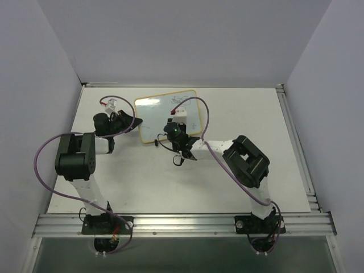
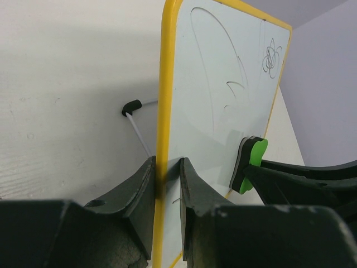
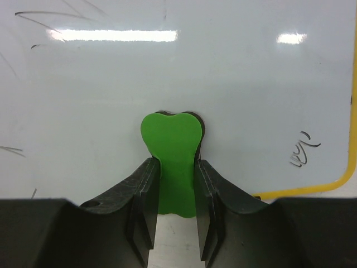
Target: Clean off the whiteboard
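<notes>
Left wrist view: your left gripper (image 2: 167, 168) is clamped on the whiteboard (image 2: 215, 84) by its yellow edge, and your right gripper (image 3: 174, 170) pinches the green eraser (image 3: 170, 137) against it.

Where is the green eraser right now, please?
The green eraser is held in the right gripper, pressed against the whiteboard face, centre of the right wrist view; the left gripper pinches the board's edge.

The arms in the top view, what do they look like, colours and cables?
The left arm and right arm have white links with bulky black joint housings. A purple cable loops along each. Both have matte black, curved fingers. A small green light glows on the right wrist.
</notes>
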Controlling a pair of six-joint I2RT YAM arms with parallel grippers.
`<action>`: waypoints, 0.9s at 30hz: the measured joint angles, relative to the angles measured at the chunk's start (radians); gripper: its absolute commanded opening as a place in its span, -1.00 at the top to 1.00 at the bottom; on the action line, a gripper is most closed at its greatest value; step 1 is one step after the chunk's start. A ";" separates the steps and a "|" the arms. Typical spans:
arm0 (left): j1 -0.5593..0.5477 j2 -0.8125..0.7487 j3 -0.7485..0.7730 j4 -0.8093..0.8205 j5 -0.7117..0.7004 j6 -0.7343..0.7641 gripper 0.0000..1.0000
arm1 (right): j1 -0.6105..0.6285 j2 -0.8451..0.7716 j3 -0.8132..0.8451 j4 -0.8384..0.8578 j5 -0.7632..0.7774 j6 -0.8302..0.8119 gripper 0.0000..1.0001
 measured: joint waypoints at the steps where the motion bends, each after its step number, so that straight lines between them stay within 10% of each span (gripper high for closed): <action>1: 0.000 0.000 0.000 0.000 0.000 0.001 0.74 | 0.002 0.000 0.000 -0.005 -0.005 0.000 1.00; 27: -0.006 0.000 0.011 0.005 0.004 0.005 0.74 | -0.234 -0.153 -0.251 0.117 -0.076 0.071 1.00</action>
